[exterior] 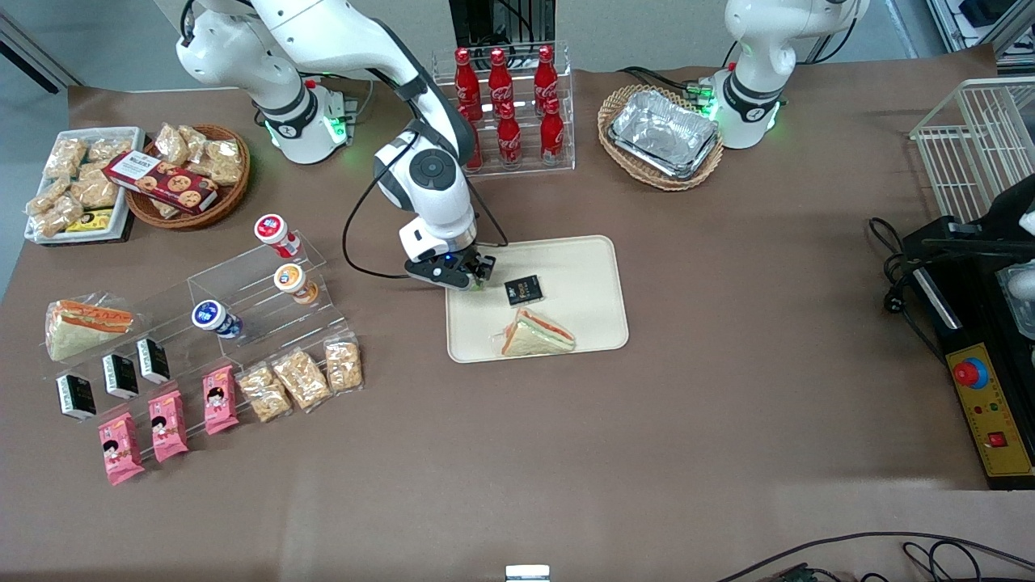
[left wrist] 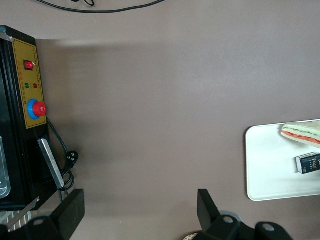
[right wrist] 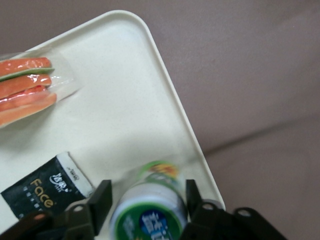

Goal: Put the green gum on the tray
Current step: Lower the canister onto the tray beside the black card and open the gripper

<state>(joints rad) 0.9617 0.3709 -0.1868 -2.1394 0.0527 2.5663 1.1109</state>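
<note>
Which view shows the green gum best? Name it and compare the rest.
The right wrist view: the green gum sits between the gripper fingers, over the tray. In the front view the gripper hides nearly all of it. The left wrist view misses it entirely.

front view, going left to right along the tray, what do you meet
gripper letting go of the green gum over the tray's edge → black packet → sandwich, nearer the camera
</note>
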